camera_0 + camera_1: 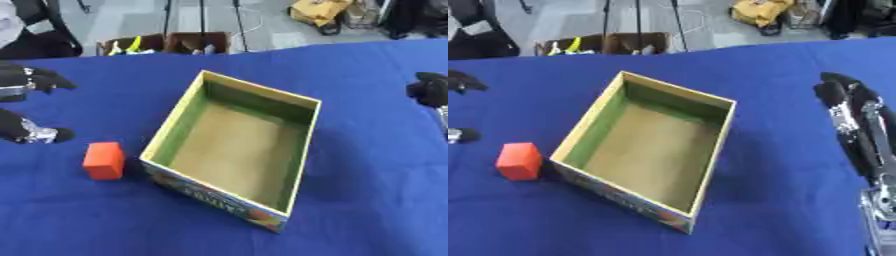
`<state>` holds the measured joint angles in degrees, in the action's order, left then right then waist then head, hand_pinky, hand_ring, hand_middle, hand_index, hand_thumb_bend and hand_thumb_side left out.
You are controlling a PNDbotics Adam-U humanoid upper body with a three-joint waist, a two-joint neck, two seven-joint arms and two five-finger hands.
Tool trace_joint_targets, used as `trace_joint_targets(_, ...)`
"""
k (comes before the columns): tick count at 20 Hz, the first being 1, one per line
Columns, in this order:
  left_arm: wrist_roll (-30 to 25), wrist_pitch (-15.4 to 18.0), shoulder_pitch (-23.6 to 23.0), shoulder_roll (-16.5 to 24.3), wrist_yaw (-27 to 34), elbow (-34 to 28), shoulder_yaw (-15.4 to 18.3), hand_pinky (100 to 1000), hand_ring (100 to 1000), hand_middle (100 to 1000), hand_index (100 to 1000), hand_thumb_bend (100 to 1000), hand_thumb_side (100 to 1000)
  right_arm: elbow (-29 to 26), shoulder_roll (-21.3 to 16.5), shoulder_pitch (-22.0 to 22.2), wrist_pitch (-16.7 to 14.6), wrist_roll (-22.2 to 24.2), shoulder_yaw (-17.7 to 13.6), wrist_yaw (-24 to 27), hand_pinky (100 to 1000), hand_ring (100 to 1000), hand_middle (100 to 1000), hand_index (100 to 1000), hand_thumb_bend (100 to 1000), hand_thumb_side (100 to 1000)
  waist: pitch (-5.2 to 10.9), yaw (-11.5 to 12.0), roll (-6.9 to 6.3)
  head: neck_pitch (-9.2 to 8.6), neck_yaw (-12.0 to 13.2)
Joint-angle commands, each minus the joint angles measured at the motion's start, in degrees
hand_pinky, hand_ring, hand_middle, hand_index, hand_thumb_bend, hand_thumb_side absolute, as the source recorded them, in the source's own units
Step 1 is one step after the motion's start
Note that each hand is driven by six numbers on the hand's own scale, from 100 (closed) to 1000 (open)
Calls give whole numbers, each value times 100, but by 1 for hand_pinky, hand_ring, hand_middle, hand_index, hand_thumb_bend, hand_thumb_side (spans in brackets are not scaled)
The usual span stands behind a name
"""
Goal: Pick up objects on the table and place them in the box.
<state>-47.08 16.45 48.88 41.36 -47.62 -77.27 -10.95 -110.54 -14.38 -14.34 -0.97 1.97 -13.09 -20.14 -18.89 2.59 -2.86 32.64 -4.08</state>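
Observation:
An open cardboard box (pixel 305 150) with a green inner wall and bare brown floor stands on the blue table, turned askew. An orange-red block (pixel 104 160) lies on the cloth just left of the box's left corner. My left hand (pixel 26 107) hovers at the left edge, above and left of the block, fingers spread apart and holding nothing. My right hand (pixel 852 112) is at the right edge, fingers straight and pointing up, clear of the box.
The blue tablecloth (pixel 367 75) covers the whole work area. Beyond its far edge stand brown cardboard boxes (pixel 171 43), stand legs and a yellow bag (pixel 319 10) on the floor.

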Motion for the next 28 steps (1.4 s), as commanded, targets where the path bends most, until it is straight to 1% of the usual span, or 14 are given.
trace_joint_targets(1, -487, 582, 193, 6, -250, 274, -82, 709, 893, 971, 1000, 596, 811, -49, -141, -25, -11, 22, 1, -27, 830, 768, 695, 854, 477, 1000, 139, -4, -6, -45, 35)
trace_joint_targets(4, -488, 658, 311, -152, -501, 565, -153, 707, 893, 965, 1000, 606, 809, -44, -141, -18, -16, 36, 10, -22, 831, 769, 695, 854, 475, 1000, 138, 5, -8, -43, 53)
trace_joint_targets(6, -488, 705, 387, -279, -548, 808, -163, 701, 890, 959, 1000, 605, 804, -42, -137, -16, -20, 46, 15, -19, 831, 769, 695, 853, 474, 1000, 137, -4, -11, -43, 68)
trace_joint_targets(10, -488, 846, 494, -489, -418, 1291, -167, 671, 872, 967, 1000, 581, 778, -35, -132, -13, -26, 64, 18, -17, 831, 769, 694, 847, 473, 1000, 122, -58, -24, -63, 85)
trace_joint_targets(14, -488, 1097, 496, -559, -363, 1541, -255, 661, 862, 967, 1000, 558, 735, -35, -130, -18, -29, 65, 16, -15, 832, 769, 694, 848, 471, 1000, 98, -62, -29, -82, 80)
trace_joint_targets(17, -488, 1272, 489, -584, -420, 1620, -289, 655, 856, 961, 1000, 550, 727, -30, -127, -18, -29, 72, 19, -15, 832, 769, 694, 848, 470, 1000, 87, -53, -29, -100, 73)
trace_joint_targets(22, -488, 1421, 470, -586, -486, 1637, -303, 650, 851, 952, 1000, 525, 709, -24, -124, -19, -31, 82, 21, -18, 833, 770, 694, 849, 468, 1000, 78, -57, -27, -116, 58)
trace_joint_targets(24, -488, 1474, 458, -573, -496, 1629, -320, 640, 841, 939, 1000, 500, 698, -21, -125, -19, -32, 84, 21, -19, 833, 770, 695, 849, 467, 1000, 75, -57, -26, -112, 55)
trace_joint_targets(26, -488, 1525, 439, -551, -462, 1595, -337, 633, 835, 928, 1000, 452, 717, -15, -127, -16, -34, 88, 23, -20, 833, 770, 695, 849, 466, 1000, 73, -49, -23, -105, 44)
trace_joint_targets(28, -488, 1536, 433, -510, -402, 1486, -336, 634, 835, 927, 1000, 425, 721, -10, -133, -10, -36, 88, 22, -23, 834, 770, 695, 849, 466, 1000, 73, -34, -19, -87, 26)
